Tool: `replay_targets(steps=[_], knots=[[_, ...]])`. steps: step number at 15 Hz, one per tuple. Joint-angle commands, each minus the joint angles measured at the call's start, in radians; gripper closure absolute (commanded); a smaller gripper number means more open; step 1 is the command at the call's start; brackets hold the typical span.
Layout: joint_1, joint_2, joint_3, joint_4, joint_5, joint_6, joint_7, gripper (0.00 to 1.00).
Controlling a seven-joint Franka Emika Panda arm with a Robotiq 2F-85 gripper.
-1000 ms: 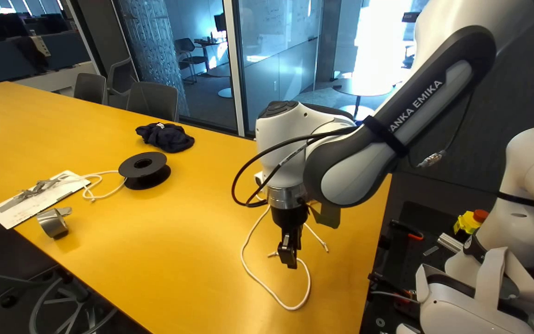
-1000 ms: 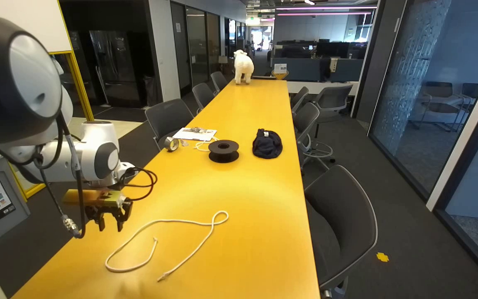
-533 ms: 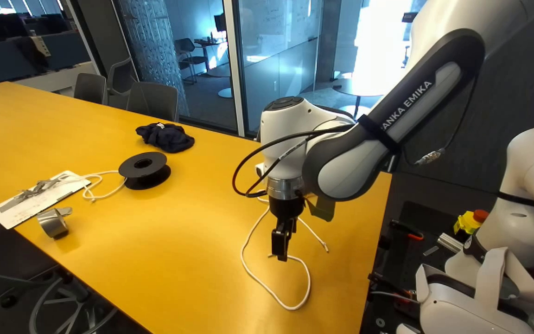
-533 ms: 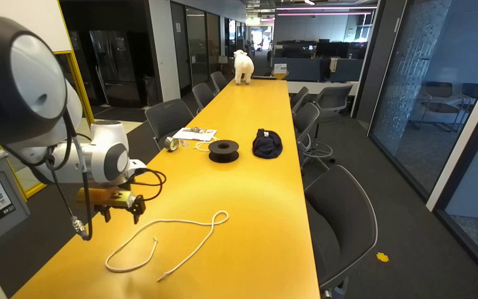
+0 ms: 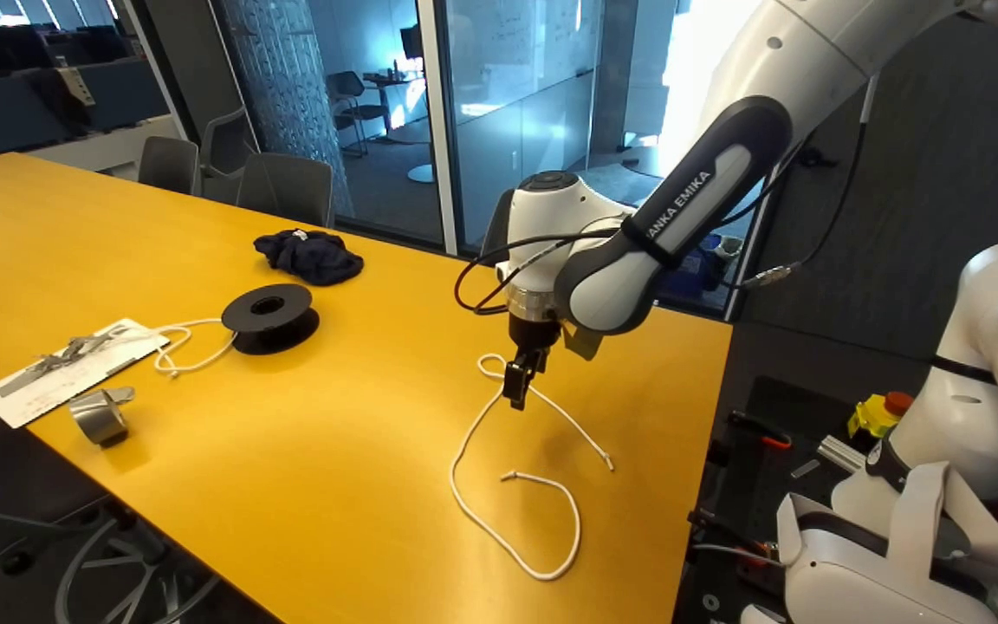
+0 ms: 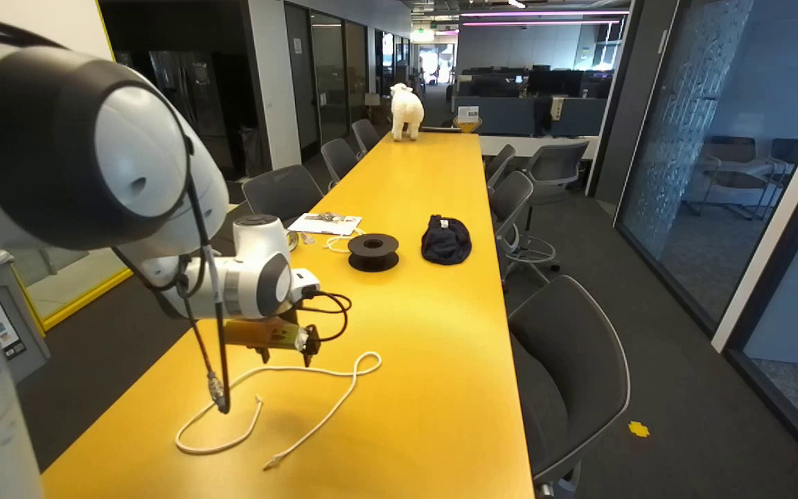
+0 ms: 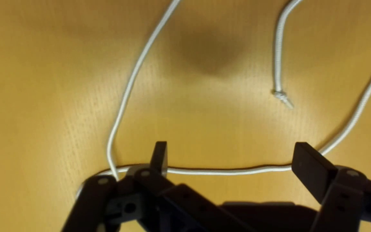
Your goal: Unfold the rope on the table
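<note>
The tool (image 7: 232, 153) is hovering above the loose rope (image 7: 230, 172)

The fingers (image 7: 314, 172) of the tool are standing wide apart and holding nothing. In the wrist view, one stretch of the rope is passing under the gap, running from one finger to the other. The whole rope is lying on the bench (image 5: 334, 494), making a big bend and, near the tool, a small loop where it is crossing itself. Its two ends are lying apart, and a knot is showing at one. Well apart from the rope, a spool (image 5: 269, 323) is resting on its flat side, and a dark cloth (image 5: 310, 258) is lying near it.
</note>
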Motion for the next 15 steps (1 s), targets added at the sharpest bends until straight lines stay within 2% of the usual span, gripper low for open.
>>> replay_targets(steps=[1, 7, 15], knots=[[-0.027, 0.135, -0.054, 0.132, -0.047, 0.022, 0.004, 0.0], [-0.075, 0.329, -0.082, 0.327, 0.001, -0.014, -0.043, 0.0], [-0.114, 0.431, -0.081, 0.402, 0.011, -0.018, -0.073, 0.0]])
